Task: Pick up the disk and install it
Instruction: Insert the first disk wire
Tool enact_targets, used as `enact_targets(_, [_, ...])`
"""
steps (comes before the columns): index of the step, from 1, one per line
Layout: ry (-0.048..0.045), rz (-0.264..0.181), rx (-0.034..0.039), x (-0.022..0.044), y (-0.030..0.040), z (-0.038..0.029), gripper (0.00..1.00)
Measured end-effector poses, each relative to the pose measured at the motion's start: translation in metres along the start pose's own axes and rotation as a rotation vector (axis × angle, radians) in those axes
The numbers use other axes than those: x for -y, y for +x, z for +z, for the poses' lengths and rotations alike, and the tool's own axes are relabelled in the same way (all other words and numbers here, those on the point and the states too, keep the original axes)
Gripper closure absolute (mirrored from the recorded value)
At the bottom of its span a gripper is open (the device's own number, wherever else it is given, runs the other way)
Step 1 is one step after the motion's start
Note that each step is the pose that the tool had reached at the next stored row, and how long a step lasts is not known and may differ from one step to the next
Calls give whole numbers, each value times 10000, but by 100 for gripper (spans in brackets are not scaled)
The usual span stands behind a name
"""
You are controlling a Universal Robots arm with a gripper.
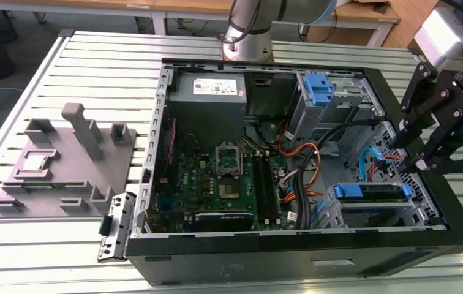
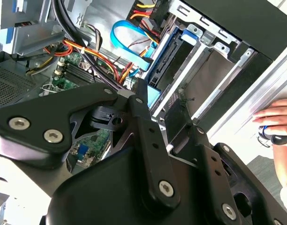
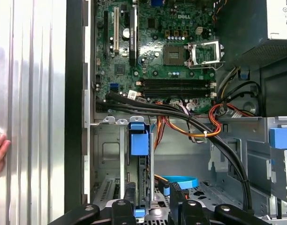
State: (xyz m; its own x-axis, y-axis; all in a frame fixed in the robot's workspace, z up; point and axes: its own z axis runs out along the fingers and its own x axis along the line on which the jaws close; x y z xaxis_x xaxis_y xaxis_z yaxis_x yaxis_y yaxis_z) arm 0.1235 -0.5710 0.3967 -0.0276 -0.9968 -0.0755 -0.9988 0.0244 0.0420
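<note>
The disk (image 1: 368, 192) sits in the drive bay at the near right corner of the open computer case (image 1: 297, 245), its blue bracket facing up. In both wrist views it stands edge-on in the metal bay, marked by its blue tab (image 3: 138, 142) (image 2: 165, 52). My gripper (image 1: 427, 160) hangs above the case's right wall, a little above and to the exterior view's right of the disk. It is open, and nothing lies between its black fingers (image 3: 129, 204) (image 2: 139, 110).
Black and orange cables (image 1: 317, 153) cross the motherboard (image 1: 215, 177) beside the bay. A second blue bracket (image 1: 317, 89) and the power supply (image 1: 207, 86) stand at the back. A grey fixture (image 1: 68, 159) lies on the slatted table. A person's hand (image 2: 275, 123) rests outside the case.
</note>
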Motion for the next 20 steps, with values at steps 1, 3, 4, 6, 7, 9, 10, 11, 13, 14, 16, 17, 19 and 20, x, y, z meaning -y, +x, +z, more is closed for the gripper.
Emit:
enact_targets(1, [42, -4, 8, 0, 0, 7, 58])
enact_targets(3, [131, -12, 24, 0, 2, 23, 58])
enact_targets(4, [178, -16, 31, 0, 3, 31, 58])
enact_targets(6, [246, -23, 40, 1, 3, 50, 58])
enact_targets(7, [261, -24, 41, 1, -2, 61, 58])
enact_targets(9, [272, -24, 42, 1, -20, 86, 58])
enact_targets(10, [277, -24, 43, 1, -29, 103, 58])
enact_targets(11, [282, -25, 42, 2, -38, 123, 58])
enact_targets(13, [291, -25, 43, 3, -50, 160, 58])
enact_targets(14, [296, -26, 45, 4, -53, 178, 58])
enact_targets(16, [300, -26, 42, 5, -56, 200, 58])
enact_targets(17, [301, -26, 42, 5, -57, 211, 58])
enact_targets(19, [301, -26, 41, 6, -58, 235, 58])
enact_targets(20, [301, -25, 40, 7, -60, 248, 58])
